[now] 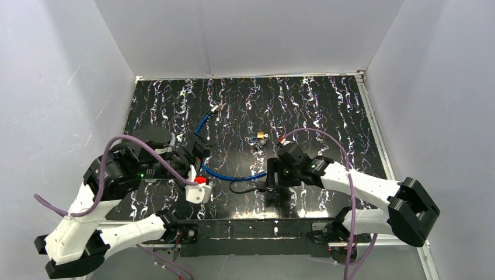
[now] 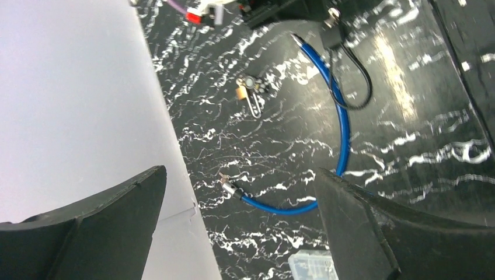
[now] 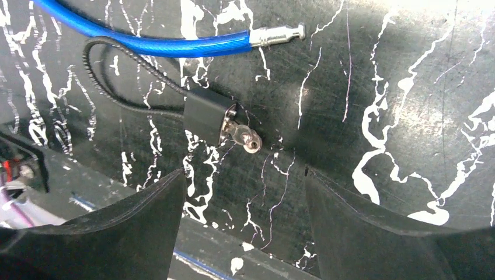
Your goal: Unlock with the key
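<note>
Blue cable [image 1: 233,177] mid-table; left claw [image 2: 238,175], right claw [image 3: 244,175] spread; key [image 3: 245,139] seemingly near front edge.

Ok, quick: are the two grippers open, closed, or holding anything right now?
Left gripper: open, holding nothing.
Right gripper: open, holding nothing; the black lock body lies just ahead of its jaws, not touched.

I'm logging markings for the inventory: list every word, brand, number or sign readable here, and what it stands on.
No text can be read in any view.
Padlock: any marking is too small and blurred to read.
Black lock: no lettering shows on its visible faces.
Key: no legible stamp.
Blue cable: no print shows.
</note>
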Controlling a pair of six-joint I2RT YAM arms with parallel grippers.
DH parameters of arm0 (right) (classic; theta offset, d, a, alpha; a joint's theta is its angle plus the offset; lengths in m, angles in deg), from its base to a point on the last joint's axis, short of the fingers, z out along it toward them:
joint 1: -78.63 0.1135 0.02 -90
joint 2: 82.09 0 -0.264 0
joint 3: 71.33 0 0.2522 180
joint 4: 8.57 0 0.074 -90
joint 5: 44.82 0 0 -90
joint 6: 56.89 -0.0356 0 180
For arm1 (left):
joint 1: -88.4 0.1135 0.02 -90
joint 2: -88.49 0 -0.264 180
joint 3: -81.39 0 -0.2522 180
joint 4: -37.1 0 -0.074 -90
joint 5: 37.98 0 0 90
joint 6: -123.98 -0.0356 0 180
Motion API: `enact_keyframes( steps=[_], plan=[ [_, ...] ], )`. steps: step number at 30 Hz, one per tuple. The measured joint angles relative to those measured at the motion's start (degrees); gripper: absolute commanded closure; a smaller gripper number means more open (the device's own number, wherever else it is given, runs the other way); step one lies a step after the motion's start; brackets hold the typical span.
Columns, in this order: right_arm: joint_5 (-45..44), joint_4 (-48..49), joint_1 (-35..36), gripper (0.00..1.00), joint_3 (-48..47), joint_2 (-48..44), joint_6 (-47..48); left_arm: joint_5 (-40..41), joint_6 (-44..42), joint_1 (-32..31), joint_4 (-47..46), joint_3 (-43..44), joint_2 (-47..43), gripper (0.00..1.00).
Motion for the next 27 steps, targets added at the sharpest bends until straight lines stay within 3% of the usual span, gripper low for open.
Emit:
enact_keyframes(
  steps=[7, 22, 27],
  plan=[
    [-2.1, 4.0, 1.3, 0.21, 0.1, 2.6, 1.0, 1.8, -13.6, -0.4, 6.9, -3.3, 1.3, 0.02],
    [-1.1, 9.3, 2.6, 0.26, -2.6, 13.0, 4.2, 3.7, -13.5, -4.1, -2.7, -17.0, -4.0, 0.02],
    [-1.4, 8.5, 4.1, 0.3, -5.5, 15.2, 4.2, 3.7, -8.2, -5.5, -7.1, -18.2, -5.5, 0.02]
  ],
)
